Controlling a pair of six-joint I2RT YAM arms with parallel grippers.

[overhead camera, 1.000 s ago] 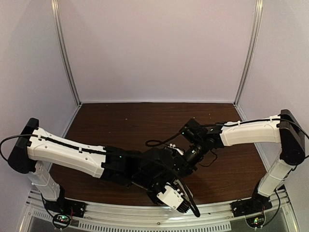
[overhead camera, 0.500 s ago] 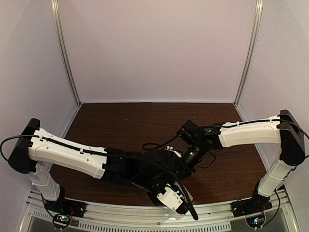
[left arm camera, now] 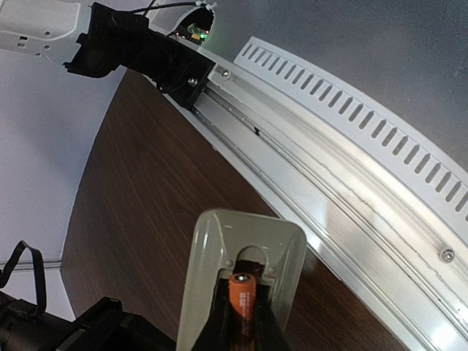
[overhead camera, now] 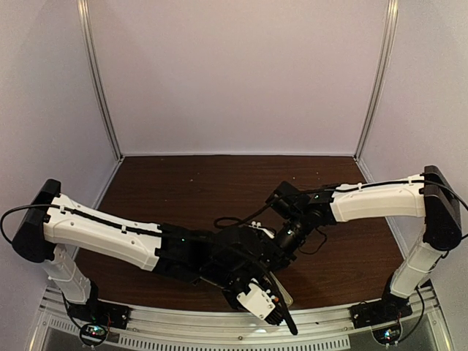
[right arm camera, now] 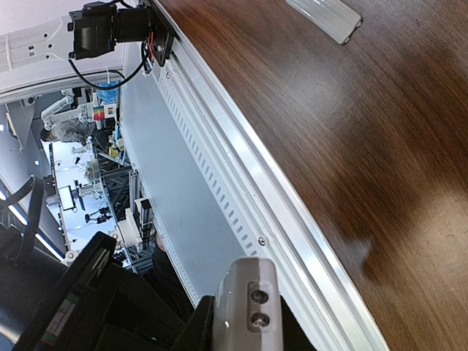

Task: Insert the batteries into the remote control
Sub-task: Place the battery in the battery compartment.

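The left wrist view shows the remote control (left arm camera: 212, 256) with its pale beige back up and its battery bay open. A copper-orange battery (left arm camera: 243, 287) is held at the bay. My left gripper (left arm camera: 243, 313) is shut on that battery, one dark finger on each side of it. In the right wrist view my right gripper (right arm camera: 246, 325) is shut on the remote control's (right arm camera: 248, 289) end face with two small holes, held over the front rail. From above, the left gripper (overhead camera: 272, 287) and right gripper (overhead camera: 278, 247) meet near the table's front middle, hiding most of the remote. A second battery is out of view.
A small flat pale grey plate (right arm camera: 325, 16) lies on the brown table (right arm camera: 380, 146) beyond the right gripper. The slotted metal rail (left arm camera: 351, 183) runs close beside the remote. Both arm bases (overhead camera: 376, 313) stand at the near edge, and white walls enclose the table.
Both wrists have drifted slightly to the left over the front of the table. The grips on the battery and on the remote look the same.
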